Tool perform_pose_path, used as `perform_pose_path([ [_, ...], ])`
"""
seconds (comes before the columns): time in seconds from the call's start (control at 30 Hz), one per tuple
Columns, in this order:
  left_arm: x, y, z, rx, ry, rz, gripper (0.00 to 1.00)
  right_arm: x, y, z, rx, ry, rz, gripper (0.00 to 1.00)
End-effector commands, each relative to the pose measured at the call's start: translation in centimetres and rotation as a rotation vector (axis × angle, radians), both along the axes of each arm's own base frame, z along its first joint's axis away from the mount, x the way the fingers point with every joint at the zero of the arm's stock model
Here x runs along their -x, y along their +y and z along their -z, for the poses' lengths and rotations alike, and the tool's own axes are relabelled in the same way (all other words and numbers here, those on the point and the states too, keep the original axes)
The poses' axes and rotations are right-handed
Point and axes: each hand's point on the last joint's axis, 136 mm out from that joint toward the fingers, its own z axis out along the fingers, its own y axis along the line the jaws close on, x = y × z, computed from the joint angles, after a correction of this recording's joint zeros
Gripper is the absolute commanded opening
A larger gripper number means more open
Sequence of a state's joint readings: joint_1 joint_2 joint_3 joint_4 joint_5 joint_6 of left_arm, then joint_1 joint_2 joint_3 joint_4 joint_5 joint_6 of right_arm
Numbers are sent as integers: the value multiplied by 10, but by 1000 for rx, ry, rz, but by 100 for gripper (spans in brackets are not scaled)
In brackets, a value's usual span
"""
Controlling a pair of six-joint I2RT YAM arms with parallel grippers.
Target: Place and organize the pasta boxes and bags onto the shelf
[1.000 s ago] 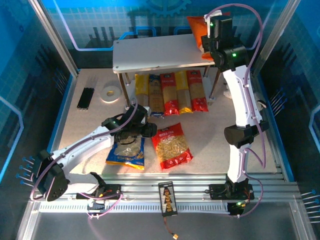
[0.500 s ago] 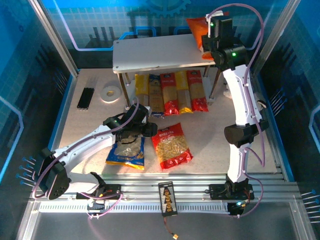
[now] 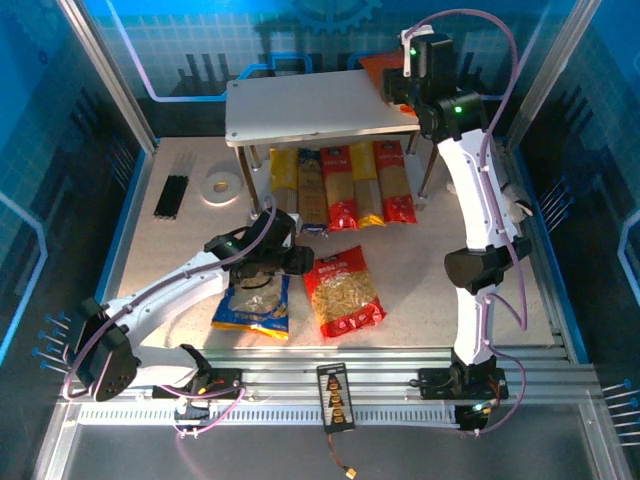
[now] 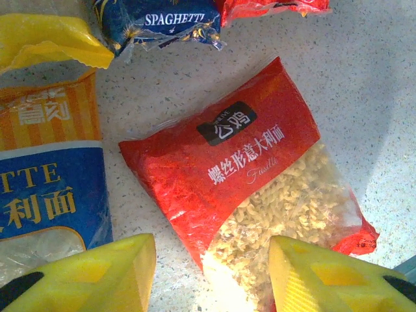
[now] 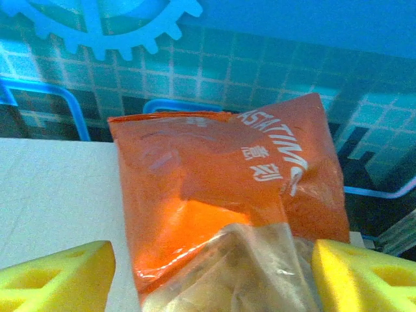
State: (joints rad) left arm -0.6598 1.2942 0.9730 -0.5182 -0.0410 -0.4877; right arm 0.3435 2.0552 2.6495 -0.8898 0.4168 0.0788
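Spreading its jaws just now, the right gripper (image 5: 211, 270) has released the orange plastic pillow bag (image 5: 221, 169) onto the far right corner of the grey two-tier shelf (image 3: 300, 110): one bag shelved. Nearer, the left gripper (image 4: 211, 273) hovers empty, jaws apart, over the red plastic pillow bag (image 4: 240, 169).

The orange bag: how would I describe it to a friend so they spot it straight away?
Find the grey two-tier shelf at the back of the table. At the far right corner of its top board sits the orange bag, a wide pack with a clear window. The red bag and the blue-yellow bag lie down on the table; this is the lone orange one.
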Motion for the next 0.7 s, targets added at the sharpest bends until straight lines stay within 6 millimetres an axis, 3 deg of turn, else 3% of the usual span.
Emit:
perform_pose_path([
  [0.0, 4, 9, -2, -10, -11, -8, 50, 31, 6, -42, -76, -74, -63, 81],
  [0.07, 5, 10, -2, -9, -13, -11, 50, 44, 4, -55, -90, -100, -72, 81],
  [0.2, 7, 12, -3, -3, -18, -14, 50, 68, -4, -59, -93, -103, -79, 80],
  [0.33, 9, 13, -3, 0, -18, -15, 50, 90, -11, -43, -82, -37, -85, 54],
  [0.47, 10, 14, -5, 7, -23, -14, 50, 99, -17, -21, -64, 29, -65, 25],
  [0.67, 14, 16, -8, 14, -29, -18, 50, 87, -25, -3, -38, 59, -15, 20],
])
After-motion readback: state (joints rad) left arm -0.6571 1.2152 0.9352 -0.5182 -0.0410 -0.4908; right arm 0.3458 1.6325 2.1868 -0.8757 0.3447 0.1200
